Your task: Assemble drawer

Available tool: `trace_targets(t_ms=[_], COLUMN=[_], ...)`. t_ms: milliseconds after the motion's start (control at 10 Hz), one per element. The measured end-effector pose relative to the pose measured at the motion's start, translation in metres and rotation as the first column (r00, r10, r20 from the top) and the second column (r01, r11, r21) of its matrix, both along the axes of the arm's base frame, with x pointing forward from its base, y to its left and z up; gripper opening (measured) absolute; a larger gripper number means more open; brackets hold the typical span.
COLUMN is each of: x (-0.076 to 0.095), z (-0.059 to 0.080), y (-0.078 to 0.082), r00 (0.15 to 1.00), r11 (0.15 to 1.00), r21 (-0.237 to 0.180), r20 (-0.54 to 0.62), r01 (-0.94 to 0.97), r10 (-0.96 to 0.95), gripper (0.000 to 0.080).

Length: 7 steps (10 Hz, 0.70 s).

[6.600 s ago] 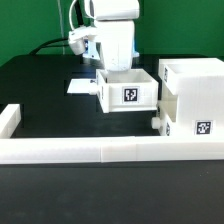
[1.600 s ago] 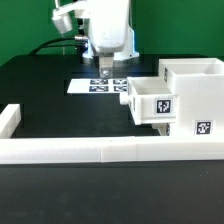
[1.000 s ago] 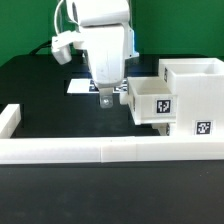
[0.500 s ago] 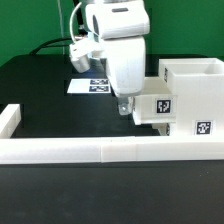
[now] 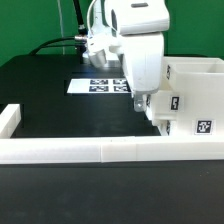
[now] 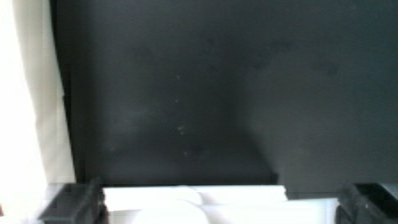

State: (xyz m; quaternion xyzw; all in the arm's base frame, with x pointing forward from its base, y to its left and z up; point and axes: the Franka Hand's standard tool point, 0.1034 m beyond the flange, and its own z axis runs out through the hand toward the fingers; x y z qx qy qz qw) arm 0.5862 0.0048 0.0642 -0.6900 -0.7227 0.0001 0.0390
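Note:
The large white housing (image 5: pixel 198 92) stands at the exterior view's right. A tagged tray (image 5: pixel 168 103) sits partly in its upper slot. A second tray's knob (image 5: pixel 160 124) pokes out below it. My gripper (image 5: pixel 143 105) hangs low at the upper tray's outer face and hides part of that tray. In the wrist view the two black fingers (image 6: pixel 71 203) stand wide apart, with a white part of the tray (image 6: pixel 196 205) between them. I cannot tell whether the fingers touch it. The gripper is open.
A low white wall (image 5: pixel 100 150) runs along the front and turns back at the exterior view's left; it shows in the wrist view too (image 6: pixel 18 100). The marker board (image 5: pixel 92 85) lies behind the arm. The table is black.
The arm has swung to the exterior view's right and dropped from over the marker board to the tray's outer face. The tray has moved further into the housing in the last second.

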Motion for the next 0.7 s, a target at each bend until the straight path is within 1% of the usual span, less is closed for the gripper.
trace_targets(t_ms=[200,400,500,700], x=[-0.002,-0.013,-0.014,-0.013], z=[0.0,-0.005,-0.005,-0.006], y=[0.001,0.008,0.008,0.008], r00=[1.0,0.996,0.993,0.995], r11=[1.0,0.996,0.993,0.996], r21=[-0.007,-0.012,-0.025,-0.025], r20=[0.003,-0.021,-0.026,-0.029], r01=[0.013,0.089,0.113,0.09], r10=[-0.013,-0.09,-0.113,-0.091], gripper=[0.0649,0.0649,0.0649,0.0649])
